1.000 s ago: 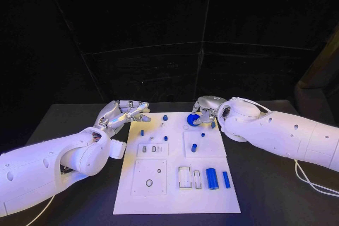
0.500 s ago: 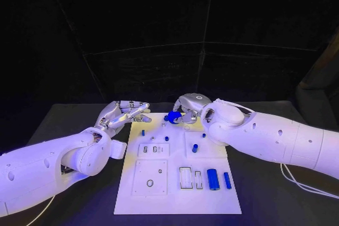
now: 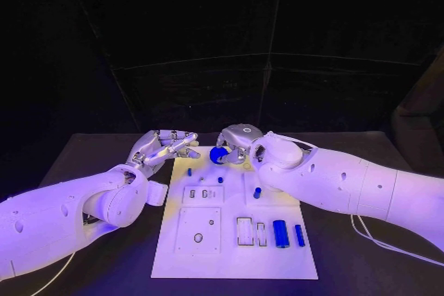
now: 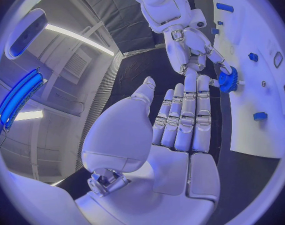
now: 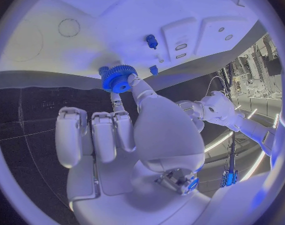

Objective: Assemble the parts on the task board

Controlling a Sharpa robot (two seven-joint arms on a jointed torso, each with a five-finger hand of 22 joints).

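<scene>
Now right hand (image 3: 234,144) pinches blue gear (image 3: 218,155); left hand (image 3: 167,146) spread.

No text, label or number can be read anywhere.

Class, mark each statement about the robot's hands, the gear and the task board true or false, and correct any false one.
1. The right hand holds a blue gear. True.
2. The left hand grips a blue cylinder. False: it holds nothing, its fingers straight.
3. The gear is at the far end of the task board. True.
4. Both blue cylinders stand upright in holes. False: they lie flat near the board's near right side.
</scene>
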